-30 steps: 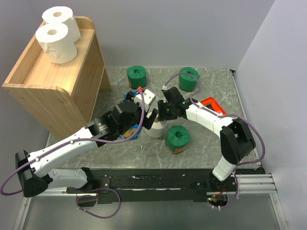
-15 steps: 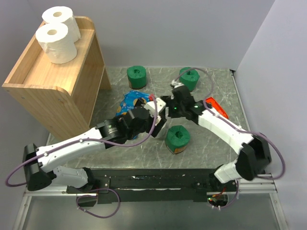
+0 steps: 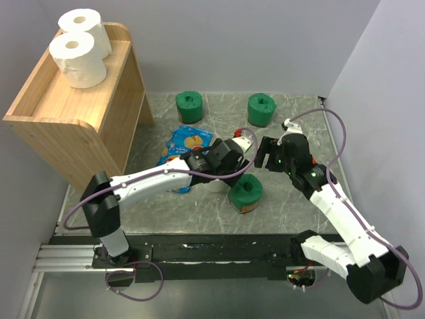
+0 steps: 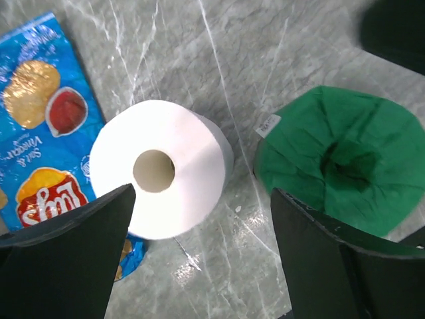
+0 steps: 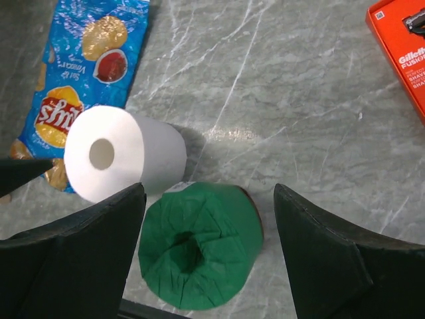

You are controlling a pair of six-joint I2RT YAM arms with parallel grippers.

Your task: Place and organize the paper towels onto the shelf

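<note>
At the middle of the grey, marble-veined table (image 3: pixel 299 116), the work has just passed from one arm to the other. 1 second ago the right claw (image 5: pixel 209 193) was clamped tight right over the loose white roll (image 4: pixel 159 169). It has since parted its fingers and pulled away to the right, while the left claw (image 4: pixel 199 199) has swung in from the left. The left claw now hovers straight above that roll, its 2 dark fingers spread wide and holding nothing. The roll stands on end between them, nearer the left finger, hollow core facing up. The right claw is likewise spread wide and empty, hanging over the nearest green roll (image 5: pixel 199 246), which stands just beside the white one with a thin strip of table between them. It looks as if the left arm, the one closer to the shelf (image 3: pixel 66 106), is meant to grasp and carry this roll next. 2 white rolls (image 3: pixel 78 60) already sit side by side on the shelf's tray top, and 2 more green rolls (image 3: pixel 189 106) wait at the far side of the table. The white roll is a squat, soft cylinder of smooth matte paper. The green ones wear crinkled dark wrapping gathered into a dimple on top. A glossy blue chip bag (image 4: pixel 40 133) lies flat, partly under the white roll. A flat orange box (image 5: pixel 402 53) lies to the right. The shelf is pale smooth wood with a raised rim and rounded sides.
</note>
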